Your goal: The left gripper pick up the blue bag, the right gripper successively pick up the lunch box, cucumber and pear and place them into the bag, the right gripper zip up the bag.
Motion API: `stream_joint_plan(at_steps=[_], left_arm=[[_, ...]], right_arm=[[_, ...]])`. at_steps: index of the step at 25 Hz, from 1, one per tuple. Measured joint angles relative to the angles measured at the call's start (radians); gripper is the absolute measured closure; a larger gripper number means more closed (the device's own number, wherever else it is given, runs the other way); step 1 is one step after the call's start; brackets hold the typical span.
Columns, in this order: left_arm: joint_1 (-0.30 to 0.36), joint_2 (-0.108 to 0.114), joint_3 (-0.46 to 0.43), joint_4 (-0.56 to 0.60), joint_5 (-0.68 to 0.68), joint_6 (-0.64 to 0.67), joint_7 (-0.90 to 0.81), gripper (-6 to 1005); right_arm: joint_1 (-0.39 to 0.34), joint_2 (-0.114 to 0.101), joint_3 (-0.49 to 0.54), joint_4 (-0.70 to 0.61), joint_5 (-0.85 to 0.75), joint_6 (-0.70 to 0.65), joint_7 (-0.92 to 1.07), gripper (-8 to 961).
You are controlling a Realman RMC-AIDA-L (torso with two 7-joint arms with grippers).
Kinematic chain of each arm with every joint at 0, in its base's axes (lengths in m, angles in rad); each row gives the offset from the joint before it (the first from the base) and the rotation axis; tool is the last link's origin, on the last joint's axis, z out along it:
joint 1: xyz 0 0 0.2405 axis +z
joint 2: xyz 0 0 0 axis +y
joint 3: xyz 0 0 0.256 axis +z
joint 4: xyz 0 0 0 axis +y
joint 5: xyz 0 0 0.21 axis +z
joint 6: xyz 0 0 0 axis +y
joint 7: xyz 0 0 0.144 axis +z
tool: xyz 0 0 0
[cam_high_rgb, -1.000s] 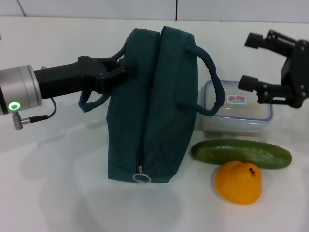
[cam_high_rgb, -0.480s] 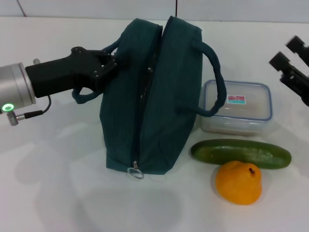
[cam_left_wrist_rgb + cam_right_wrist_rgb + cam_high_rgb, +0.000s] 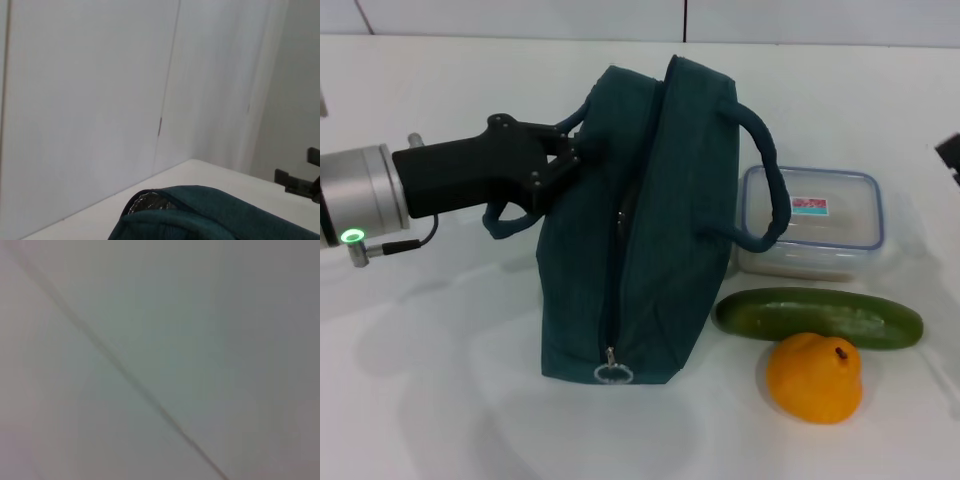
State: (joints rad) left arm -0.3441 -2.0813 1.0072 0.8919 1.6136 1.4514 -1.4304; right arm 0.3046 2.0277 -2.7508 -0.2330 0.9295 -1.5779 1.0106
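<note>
I have the left gripper (image 3: 565, 160) clamped on the near handle of the blue bag (image 3: 640, 220), standing it upright mid-worktop, zip facing the camera. The lunch box (image 3: 812, 222), cucumber (image 3: 820, 317) and pear (image 3: 815, 378) wait toward the right edge; of the right gripper (image 3: 952, 152) I see only a sliver there, so I cannot tell its state.

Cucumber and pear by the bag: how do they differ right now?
The cucumber is long, dark green and glossy; the pear is rounded, lumpy and orange-yellow. The cucumber lies lengthwise between the lunch box and the pear, which sits nearest the camera. Both rest on the table, ungripped, outside the blue bag.
</note>
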Motion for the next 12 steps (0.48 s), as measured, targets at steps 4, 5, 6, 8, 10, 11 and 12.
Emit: stream_joint_plan(at_steps=[4,5,6,8,10,11,12], left_arm=[[0.004,-0.001,0.0,-0.002,0.013,0.007,0.011,958],[0.005,-0.001,0.001,-0.002,0.016,0.012,0.011,958],[0.006,-0.002,0.001,-0.002,0.02,0.017,0.011,958],[0.008,-0.002,0.001,-0.002,0.026,0.022,0.011,958],[0.011,-0.002,0.001,-0.002,0.028,0.023,0.012,958],[0.012,-0.002,0.001,-0.002,0.028,0.023,0.012,958],[0.013,-0.002,0.001,-0.002,0.028,0.024,0.014,958]], right_arm=[[-0.03,0.0,0.0,-0.006,0.029,0.056,0.066,84],[-0.033,0.0,0.0,-0.01,0.035,0.076,0.076,84],[-0.035,0.0,0.0,-0.015,0.041,0.097,0.087,84],[-0.035,0.0,0.0,-0.022,0.051,0.144,0.111,84],[-0.031,0.0,0.001,-0.03,0.058,0.191,0.133,84],[-0.03,0.0,0.0,-0.033,0.06,0.207,0.14,84],[-0.027,0.0,0.001,-0.038,0.062,0.226,0.147,84]])
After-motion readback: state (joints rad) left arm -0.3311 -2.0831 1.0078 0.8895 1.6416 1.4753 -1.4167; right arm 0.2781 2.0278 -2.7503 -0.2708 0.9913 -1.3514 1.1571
